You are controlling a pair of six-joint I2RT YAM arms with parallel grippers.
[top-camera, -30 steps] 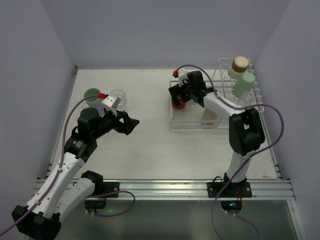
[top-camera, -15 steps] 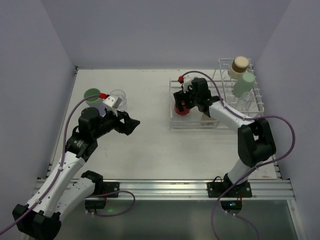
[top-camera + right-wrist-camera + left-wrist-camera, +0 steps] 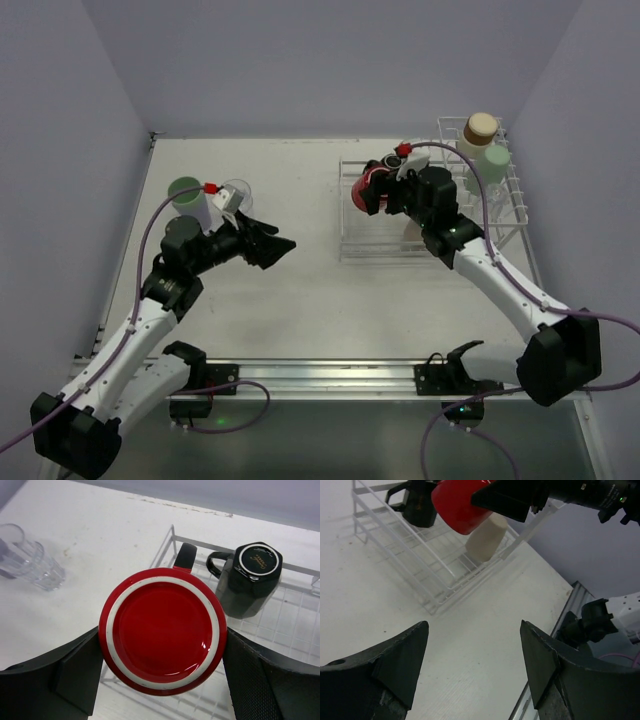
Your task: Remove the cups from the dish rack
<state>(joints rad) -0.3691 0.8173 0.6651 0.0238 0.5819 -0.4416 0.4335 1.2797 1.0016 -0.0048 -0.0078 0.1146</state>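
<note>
Left arm bent high over worktop, left tool fingers wide apart, holding nothing. Right arm stretched forward, right tool clamped on red mug, held above rack. Black mug sits in rack beyond.

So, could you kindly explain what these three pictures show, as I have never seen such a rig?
These are two robot arms, each ending in a two-finger gripper. One picture looks down from above; the other two come from cameras on the wrists. The right gripper holds a red mug over the white dish rack, where a black mug sits. The left gripper is open and empty. A clear glass and a green cup stand on the table.
</note>
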